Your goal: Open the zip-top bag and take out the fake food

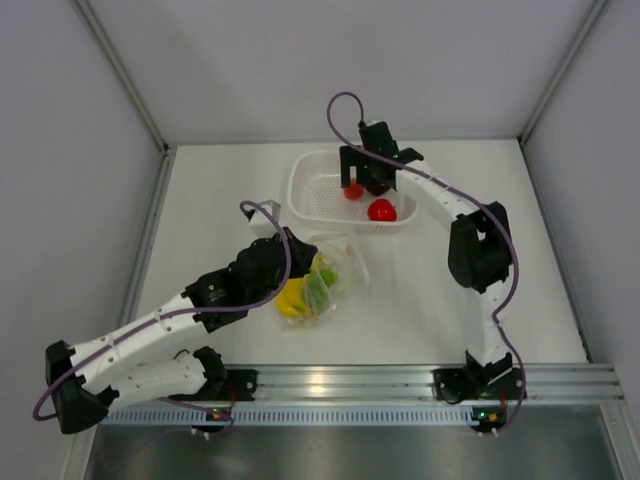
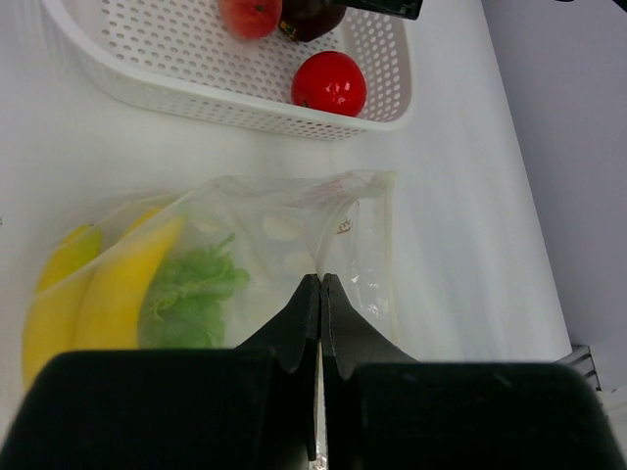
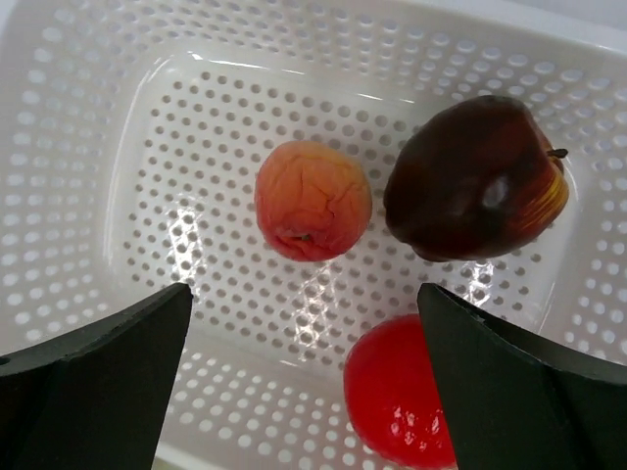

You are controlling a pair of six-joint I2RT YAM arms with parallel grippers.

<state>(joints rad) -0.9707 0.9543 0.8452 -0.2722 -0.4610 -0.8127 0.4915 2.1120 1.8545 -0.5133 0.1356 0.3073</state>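
Observation:
The clear zip-top bag (image 1: 335,270) lies mid-table; it also shows in the left wrist view (image 2: 294,235). Inside it are the yellow banana bunch (image 2: 108,294) and the green leafy piece (image 2: 191,294). My left gripper (image 2: 320,279) is shut on a fold of the bag's plastic. My right gripper (image 3: 304,294) is open and empty above the white basket (image 3: 98,147). In the basket lie the red tomato (image 3: 397,401), the orange-peach fruit (image 3: 312,201) and the dark maroon fruit (image 3: 475,181).
The white perforated basket (image 1: 310,195) stands at the back middle of the table, just behind the bag. Grey walls close in the table on the left, right and back. A metal rail runs along the near edge.

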